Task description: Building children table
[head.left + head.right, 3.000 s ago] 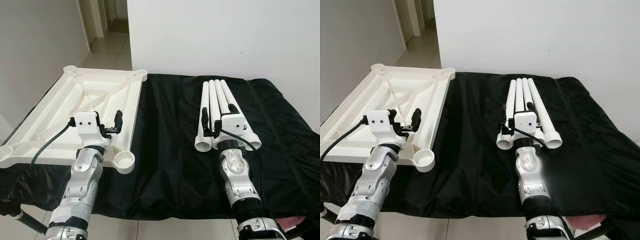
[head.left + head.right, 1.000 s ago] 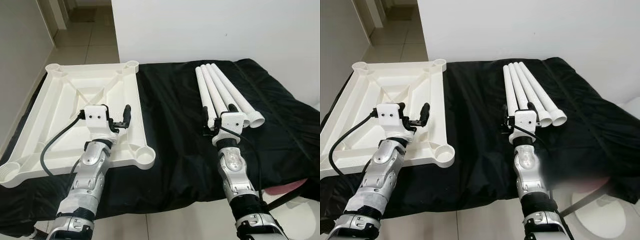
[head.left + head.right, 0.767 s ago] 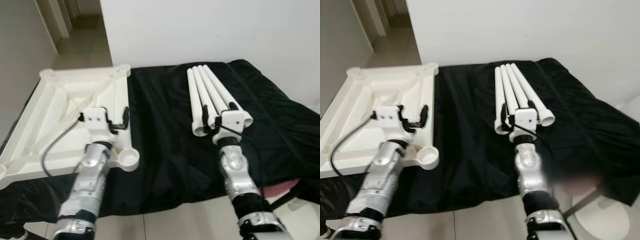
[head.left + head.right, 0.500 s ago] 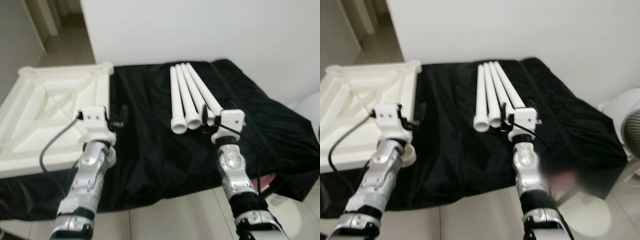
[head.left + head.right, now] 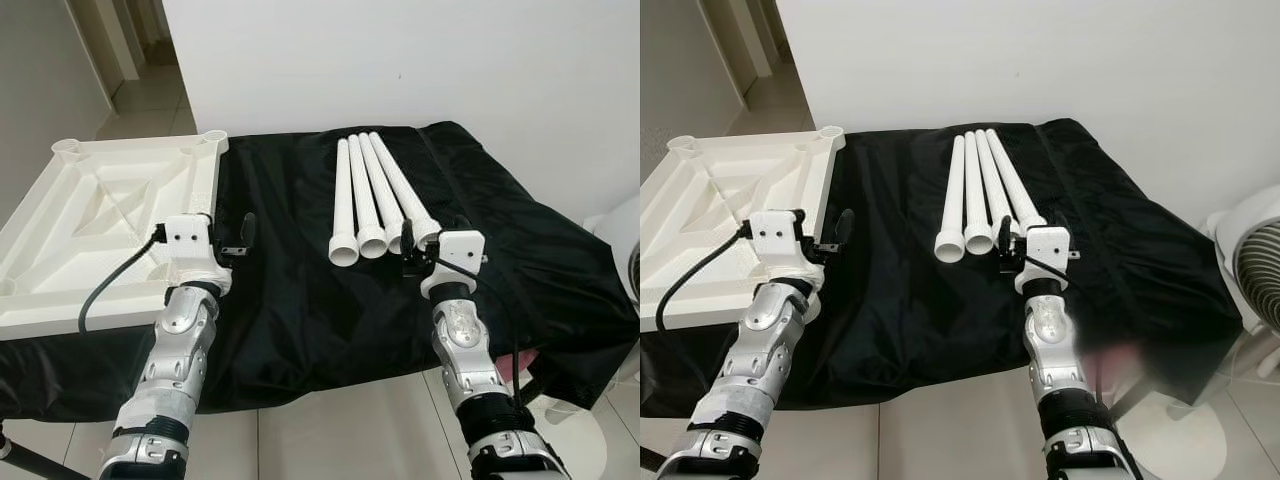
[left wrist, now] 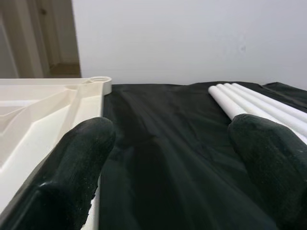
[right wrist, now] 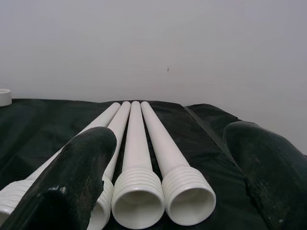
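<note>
Hovering spread and empty, right tool (image 7: 158,182) is held just before four white legs (image 5: 375,195); left tool (image 6: 172,163), likewise released, beside tabletop (image 5: 90,215).

A black cloth (image 5: 300,290) covers the whole work surface and hangs over its front edge, pretty rumpled toward the right side, with a plain white wall (image 5: 400,60) right behind it. The floor (image 5: 940,430) is pale glossy tile, and off to the far left a tiled hallway (image 5: 150,95) runs back past a doorway. At the right edge there's a white fan (image 5: 1255,255) (only part of its grille shows) standing on the floor beside the cloth.
</note>
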Motion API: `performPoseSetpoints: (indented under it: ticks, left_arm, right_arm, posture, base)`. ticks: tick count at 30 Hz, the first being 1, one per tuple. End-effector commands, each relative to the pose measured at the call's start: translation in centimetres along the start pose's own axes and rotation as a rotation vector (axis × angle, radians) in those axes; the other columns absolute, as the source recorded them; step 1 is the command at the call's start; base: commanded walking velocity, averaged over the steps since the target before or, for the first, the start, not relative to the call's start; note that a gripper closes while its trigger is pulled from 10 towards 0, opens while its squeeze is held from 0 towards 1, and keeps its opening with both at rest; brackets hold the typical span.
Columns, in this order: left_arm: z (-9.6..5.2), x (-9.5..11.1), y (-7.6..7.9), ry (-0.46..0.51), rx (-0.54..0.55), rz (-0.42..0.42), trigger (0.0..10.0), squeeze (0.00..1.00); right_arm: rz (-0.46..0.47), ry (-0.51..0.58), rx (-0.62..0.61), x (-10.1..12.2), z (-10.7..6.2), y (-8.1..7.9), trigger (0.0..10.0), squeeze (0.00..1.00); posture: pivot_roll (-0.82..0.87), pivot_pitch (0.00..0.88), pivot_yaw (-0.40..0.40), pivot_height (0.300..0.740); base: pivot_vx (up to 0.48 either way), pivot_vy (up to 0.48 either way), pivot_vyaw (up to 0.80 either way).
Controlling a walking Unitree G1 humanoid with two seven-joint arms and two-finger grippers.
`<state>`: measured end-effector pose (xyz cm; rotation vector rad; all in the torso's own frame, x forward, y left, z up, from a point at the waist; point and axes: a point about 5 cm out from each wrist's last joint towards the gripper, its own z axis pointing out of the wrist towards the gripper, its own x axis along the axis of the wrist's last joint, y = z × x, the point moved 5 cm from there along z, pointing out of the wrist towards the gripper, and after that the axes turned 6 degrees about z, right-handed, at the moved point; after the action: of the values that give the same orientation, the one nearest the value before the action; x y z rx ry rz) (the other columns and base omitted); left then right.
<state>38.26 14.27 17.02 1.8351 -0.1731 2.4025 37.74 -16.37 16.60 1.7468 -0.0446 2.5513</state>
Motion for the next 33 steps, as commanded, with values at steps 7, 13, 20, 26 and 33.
performPoseSetpoints:
  ticks: [7,13,20,26,33]
  left_arm:
    - [-0.3,-0.5,0.3,-0.021,-0.035,-0.010,10.0,0.00]
    - [-0.4,-0.5,0.3,-0.027,-0.043,-0.010,10.0,0.00]
    - [-0.3,-0.5,0.3,-0.029,-0.051,0.002,10.0,0.00]
    - [0.1,-0.1,0.5,-0.011,-0.056,0.003,10.0,0.00]
    - [0.0,-0.2,1.8,-0.012,-0.082,0.009,10.0,0.00]
  right_arm:
    - [0.004,-0.015,-0.007,-0.3,-0.2,-0.1,10.0,0.00]
    - [0.001,-0.017,-0.016,-0.4,-0.3,0.1,10.0,0.00]
    - [0.002,-0.019,-0.028,-0.4,-0.3,0.2,10.0,0.00]
    - [0.003,-0.013,-0.039,-0.2,0.0,0.3,10.0,0.00]
    - [-0.001,-0.012,-0.040,-0.3,0.1,0.4,10.0,0.00]
  posture:
    - [-0.03,0.000,0.064,0.740]
    - [-0.03,0.000,0.073,0.740]
    - [-0.03,0.000,0.079,0.740]
    - [-0.03,0.000,0.085,0.740]
    - [-0.04,0.000,0.083,0.740]
  base:
    - [0.000,0.000,0.00]
    - [0.000,0.388,0.00]
    - [0.000,0.472,0.00]
    - [0.000,0.236,0.00]
    - [0.000,0.000,0.00]
